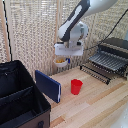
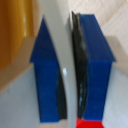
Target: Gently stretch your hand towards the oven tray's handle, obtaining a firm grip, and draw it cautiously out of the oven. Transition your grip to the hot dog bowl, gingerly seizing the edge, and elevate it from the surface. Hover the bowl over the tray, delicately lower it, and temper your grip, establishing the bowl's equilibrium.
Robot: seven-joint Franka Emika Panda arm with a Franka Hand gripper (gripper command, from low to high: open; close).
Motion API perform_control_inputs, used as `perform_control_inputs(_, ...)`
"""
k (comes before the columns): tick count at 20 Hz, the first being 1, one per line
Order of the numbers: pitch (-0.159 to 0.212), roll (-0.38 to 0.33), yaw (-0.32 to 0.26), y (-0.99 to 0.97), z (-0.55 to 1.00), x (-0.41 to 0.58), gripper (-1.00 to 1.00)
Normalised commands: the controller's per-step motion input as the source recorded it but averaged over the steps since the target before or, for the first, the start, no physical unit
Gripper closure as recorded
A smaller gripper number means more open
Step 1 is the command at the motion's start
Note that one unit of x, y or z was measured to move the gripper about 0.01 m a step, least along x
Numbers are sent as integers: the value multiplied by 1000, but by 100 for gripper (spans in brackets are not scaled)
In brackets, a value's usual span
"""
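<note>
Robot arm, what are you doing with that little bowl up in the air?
The robot's gripper is pinching the rim of the hot dog bowl and holding it up off the wooden table. In the wrist view, the fingers are squeezed on the white rim. The oven tray is already pulled out of the oven, on the exterior view's right. A red cup stands on the table below.

Oven (image 1: 114,56) cut off by exterior view's right edge; wrist view blurred, hot dog bowl (image 2: 56,60) rim smeared.

blue gripper (image 2: 70,75) pads pinch the white bowl's rim (image 2: 59,45).
</note>
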Motion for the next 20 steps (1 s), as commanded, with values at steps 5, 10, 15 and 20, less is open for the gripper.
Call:
perform_control_inputs(5,-44,85,-222,-266,473,71,100)
perform_control_inputs(10,-63,144,-149,-477,361,3,100)
perform_control_inputs(15,-16,125,-117,-641,262,-33,100)
perform_control_inputs(20,-2,87,-117,-729,175,-82,100)
